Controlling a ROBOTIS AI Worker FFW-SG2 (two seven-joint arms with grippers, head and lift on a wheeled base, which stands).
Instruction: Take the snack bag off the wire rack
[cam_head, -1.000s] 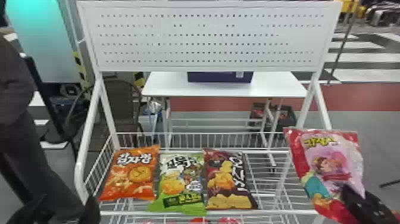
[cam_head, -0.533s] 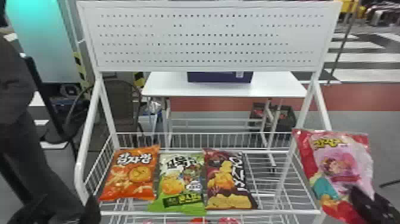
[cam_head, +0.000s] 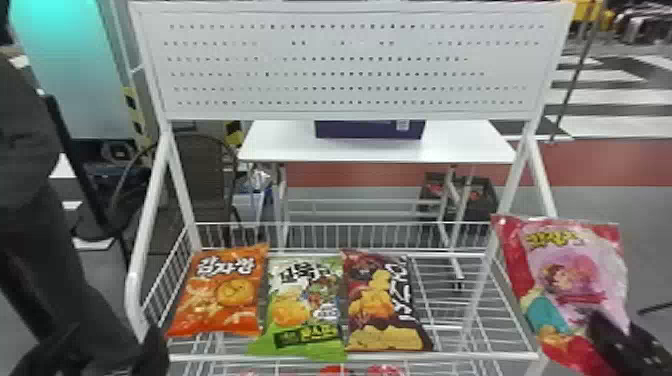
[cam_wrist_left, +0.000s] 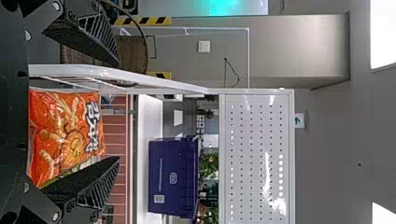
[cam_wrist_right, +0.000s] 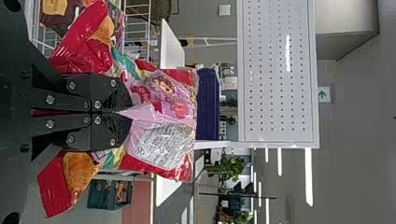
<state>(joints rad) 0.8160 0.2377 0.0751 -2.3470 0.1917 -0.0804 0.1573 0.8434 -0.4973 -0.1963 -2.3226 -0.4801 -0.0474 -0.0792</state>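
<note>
Behind the wire rack, a white table stands on a grey and red floor, with a purple box on it. Three snack bags lie side by side on the shelf: an orange bag, a green bag and a brown bag. At the rack's right side, the pink and red bag is held up by the right gripper, whose fingers are closed on a fold of its wrapping. The left gripper has its fingers spread, near the orange bag.

The lifting seems done; what remains, I think, is to carry the bag away. It is better to move outward first, and to lower only afterwards, because the loose lower corners could catch the side rail. The grip should stay firm but not become harder, since such a soft bag may twist or slip.
</note>
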